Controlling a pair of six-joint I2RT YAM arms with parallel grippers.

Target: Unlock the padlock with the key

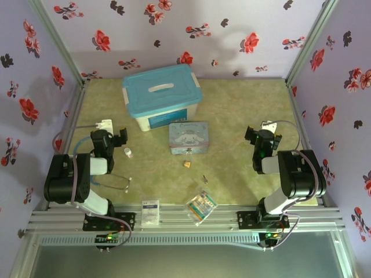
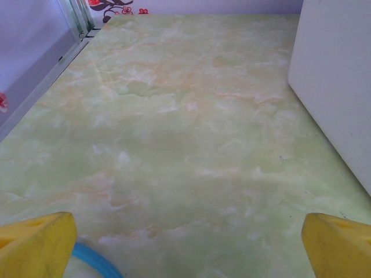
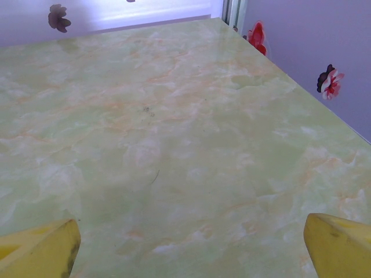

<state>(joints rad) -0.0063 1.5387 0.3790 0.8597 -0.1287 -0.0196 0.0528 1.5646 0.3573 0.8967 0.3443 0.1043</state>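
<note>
The tiny brass padlock (image 1: 187, 164) lies on the green marbled table just in front of the cartoon tin. The thin grey key (image 1: 204, 178) lies a little to its right and nearer the front edge. My left gripper (image 1: 120, 137) rests at the left side, far from both, open, its yellow fingertips (image 2: 36, 243) wide apart over bare table. My right gripper (image 1: 259, 138) rests at the right side, likewise open, with yellow fingertips (image 3: 342, 243) spread and nothing between them.
A blue-lidded white box (image 1: 162, 97) stands at the back centre, with the cartoon tin (image 1: 189, 138) in front of it. A small white cylinder (image 1: 128, 153) and a blue-tubed stethoscope (image 1: 113, 178) lie by the left arm. A white card (image 1: 150, 211) and a clear packet (image 1: 200, 205) sit at the front edge.
</note>
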